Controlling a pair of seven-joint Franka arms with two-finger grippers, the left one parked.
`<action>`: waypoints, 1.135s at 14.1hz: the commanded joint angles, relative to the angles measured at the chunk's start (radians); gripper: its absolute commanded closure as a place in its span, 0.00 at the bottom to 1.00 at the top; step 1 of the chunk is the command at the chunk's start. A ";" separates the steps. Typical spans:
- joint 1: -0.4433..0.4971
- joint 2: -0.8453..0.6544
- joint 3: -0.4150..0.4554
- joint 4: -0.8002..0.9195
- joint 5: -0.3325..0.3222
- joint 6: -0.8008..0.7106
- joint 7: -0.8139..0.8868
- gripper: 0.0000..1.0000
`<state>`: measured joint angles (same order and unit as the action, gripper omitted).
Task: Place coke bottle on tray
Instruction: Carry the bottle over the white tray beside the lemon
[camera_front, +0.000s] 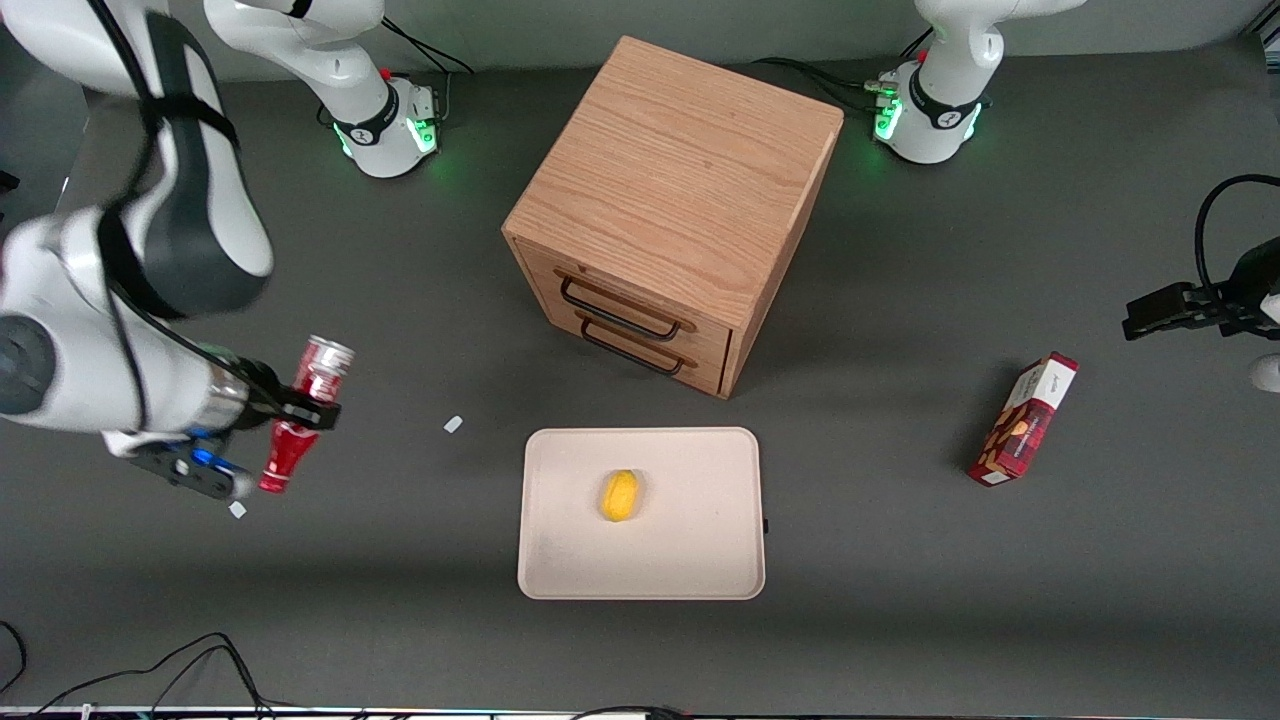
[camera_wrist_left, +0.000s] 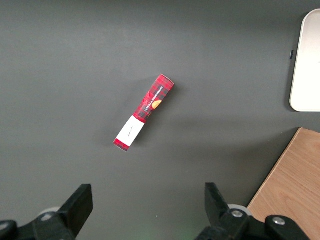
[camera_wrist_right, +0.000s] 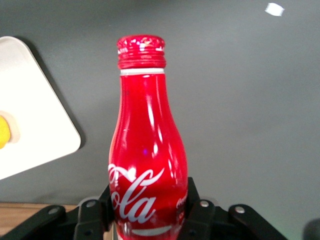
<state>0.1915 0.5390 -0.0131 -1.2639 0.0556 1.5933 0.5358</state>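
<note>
The end effector hangs above the table toward the working arm's end, its two black fingers clamped on the body of the coke bottle. The bottle is lifted clear of the table and tilted, its silver base pointing away from the front camera and its red cap pointing toward that camera and down. From the wrist camera the white script lettering sits right between the fingers, with the neck and cap sticking out past them.

The tray lies flat on the table, well apart from the held bottle, near the middle of the table's length. A small yellow fruit rests on it. Between bottle and tray a tiny white scrap lies on the table. The wooden drawer cabinet stands just beside the tray, farther from the front camera. A red snack box lies toward the parked arm's end.
</note>
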 joint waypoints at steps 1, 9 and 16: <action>0.075 0.272 -0.011 0.295 -0.026 -0.001 -0.004 1.00; 0.201 0.495 -0.011 0.337 -0.033 0.447 -0.063 1.00; 0.226 0.568 0.004 0.336 -0.023 0.516 -0.123 1.00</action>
<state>0.4093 1.0723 -0.0107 -0.9776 0.0362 2.0993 0.4299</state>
